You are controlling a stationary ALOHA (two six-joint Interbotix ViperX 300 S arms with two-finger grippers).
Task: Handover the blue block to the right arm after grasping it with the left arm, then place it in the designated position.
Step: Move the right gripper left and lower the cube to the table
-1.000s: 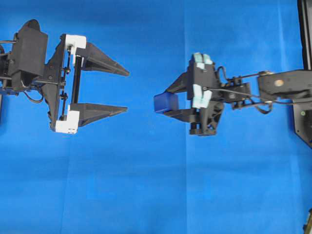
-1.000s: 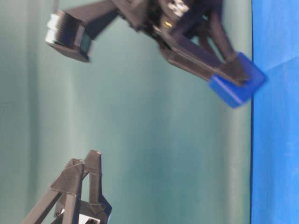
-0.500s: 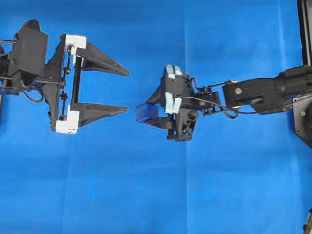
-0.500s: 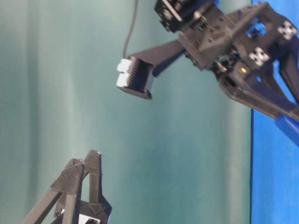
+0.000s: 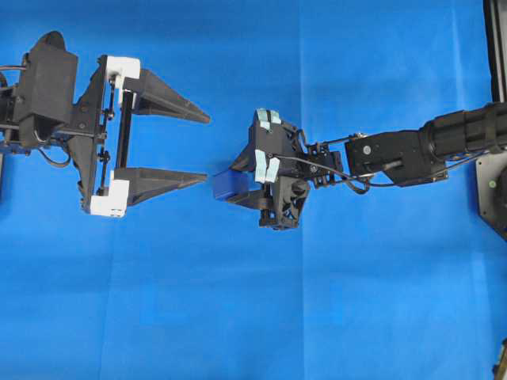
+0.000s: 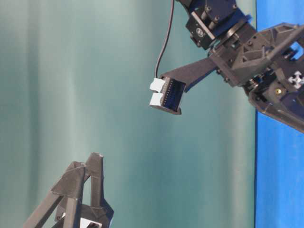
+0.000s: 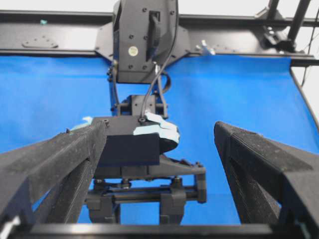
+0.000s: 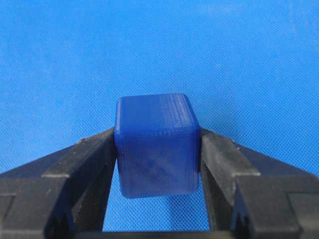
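Observation:
The blue block [image 5: 226, 186] hangs above the blue cloth, and my right gripper [image 5: 235, 184] is shut on it. In the right wrist view the block [image 8: 156, 148] is squeezed between the two black fingers [image 8: 94, 157], with cloth visible beneath it. My left gripper [image 5: 207, 150], the one with white blocks on its rail, stands open and empty. The block is just right of its lower fingertip and apart from it. From the left wrist the block shows as a dark face [image 7: 128, 149] close to the left finger [image 7: 60, 164].
A black frame [image 5: 495, 47] runs down the right edge of the overhead view. A black rail [image 7: 229, 22] borders the far side of the cloth [image 5: 238, 317]. The right arm [image 5: 396, 154] stretches in from the right.
The right arm has carried the block leftward, toward the left gripper's lower fingertip. The left gripper has stayed open and still.

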